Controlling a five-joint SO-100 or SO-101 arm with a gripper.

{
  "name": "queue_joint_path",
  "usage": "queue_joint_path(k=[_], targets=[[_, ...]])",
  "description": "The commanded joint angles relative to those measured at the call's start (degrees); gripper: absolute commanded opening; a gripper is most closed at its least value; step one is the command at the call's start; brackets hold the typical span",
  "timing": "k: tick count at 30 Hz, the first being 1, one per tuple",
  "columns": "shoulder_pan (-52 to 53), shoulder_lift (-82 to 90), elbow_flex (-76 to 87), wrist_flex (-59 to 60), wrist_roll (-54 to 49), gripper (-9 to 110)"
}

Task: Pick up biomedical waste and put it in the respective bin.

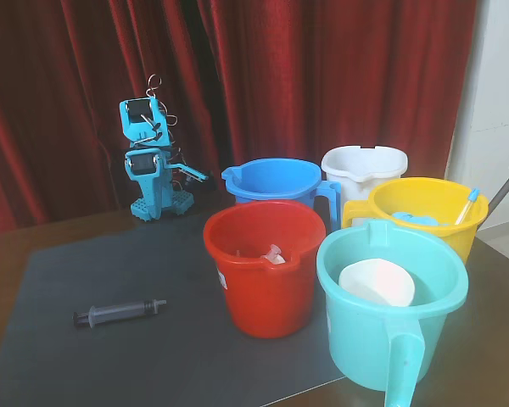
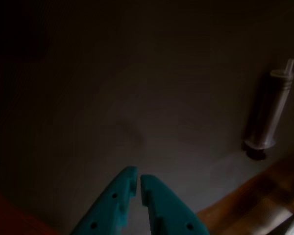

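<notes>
Red curtains hang behind the table (image 1: 34, 246), where the syringe (image 1: 119, 312) lies flat on the dark mat (image 1: 153, 356) at lower left of the fixed view, well apart from the red bucket (image 1: 267, 292) at centre. The end effector (image 2: 138, 183), at the wrist view's bottom edge, is nearly pressed together and empty. Descending like that, I reckon it would nudge the slim barrel and roll it away, or miss.

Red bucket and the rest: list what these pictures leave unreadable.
- Red bucket, fixed view: its wall hides most of the pale scraps inside.
- White bucket, fixed view: the blue bucket and yellow bucket cover it; contents unseen.
- Syringe, wrist view: dim; markings unreadable.
- Gripper, wrist view: bottom edge cuts it off.
</notes>
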Motion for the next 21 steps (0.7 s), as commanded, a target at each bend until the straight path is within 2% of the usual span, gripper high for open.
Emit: queue_joint_path(k=[1, 3, 8, 13, 17, 21], targets=[[-0.35, 0.18, -1.14, 0.18, -0.35, 0], [-0.35, 0.18, -1.05, -0.79, -0.44, 0], [-0.26, 0.18, -0.79, -15.03, -1.05, 0], [0.62, -1.14, -4.66, -29.09, -9.32, 0], [4.48, -7.91, -14.59, -25.4, -9.49, 0], [4.66, -24.79, -31.38, -16.7, -9.49, 0]])
